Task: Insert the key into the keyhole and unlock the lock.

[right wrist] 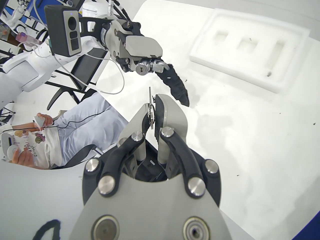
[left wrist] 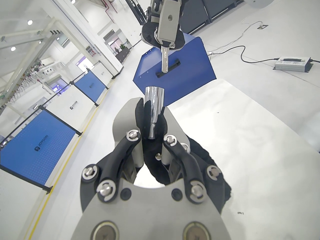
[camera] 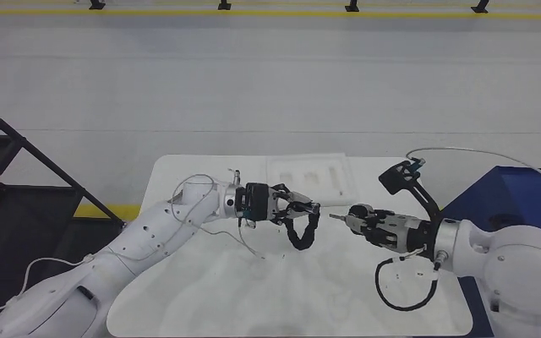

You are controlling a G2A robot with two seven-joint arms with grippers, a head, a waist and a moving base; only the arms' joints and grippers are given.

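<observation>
My left gripper is shut on the lock, a chrome cylinder with a black sleeved loop hanging from it. In the right wrist view the lock's keyhole face points toward my right gripper, which is shut on the silver key. The key's blade sticks out toward the lock, roughly in line with it, with a small gap between its tip and the cylinder. Both grippers are held above the middle of the white table, left gripper facing right gripper.
A white foam tray with shallow recesses lies at the table's far edge behind the grippers. A blue box stands off the table's right side. A black cable loops under the right arm.
</observation>
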